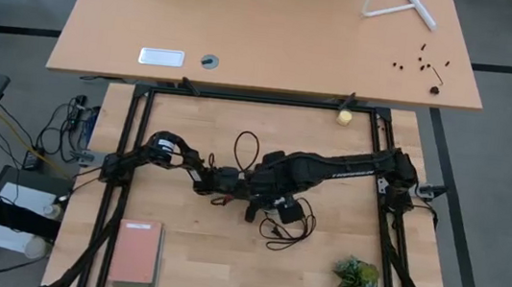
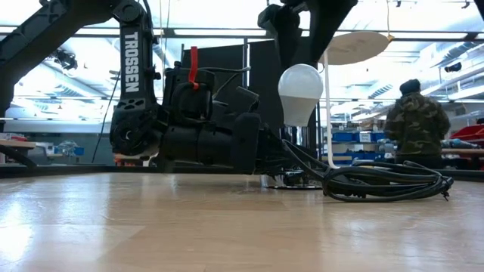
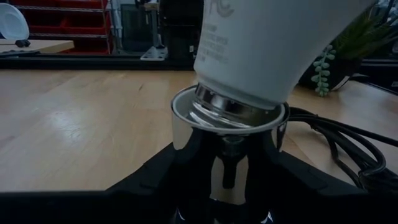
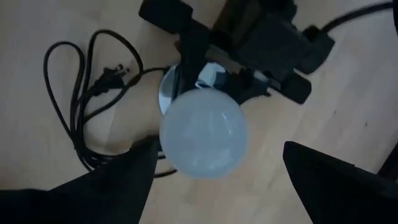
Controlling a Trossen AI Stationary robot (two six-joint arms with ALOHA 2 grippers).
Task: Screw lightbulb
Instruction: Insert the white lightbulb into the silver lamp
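Observation:
The white frosted lightbulb (image 2: 300, 92) stands upright with its threaded base (image 3: 236, 112) in the mouth of the silver socket (image 3: 225, 140), leaning a little in the left wrist view. My left gripper (image 1: 223, 182) lies low and level over the middle of the table, shut on the socket. My right gripper (image 2: 302, 30) points down just above the bulb. In the right wrist view its two fingers stand open on either side of the bulb's round top (image 4: 204, 134), apart from it. My left gripper pinches the socket's shiny round body (image 3: 214, 168) between its two fingers (image 3: 155, 174), which come in level from the table's left side. The socket stands upright in the hold, mouth up, with the bulb's base in it. Whether its underside rests on the table does not show.
The socket's black cord (image 1: 285, 226) lies coiled on the wood just right of the socket. A small yellowish ball (image 1: 344, 117), a potted plant (image 1: 357, 276) and a pink book (image 1: 135, 251) lie farther off. A person (image 2: 414, 125) stands in the room behind.

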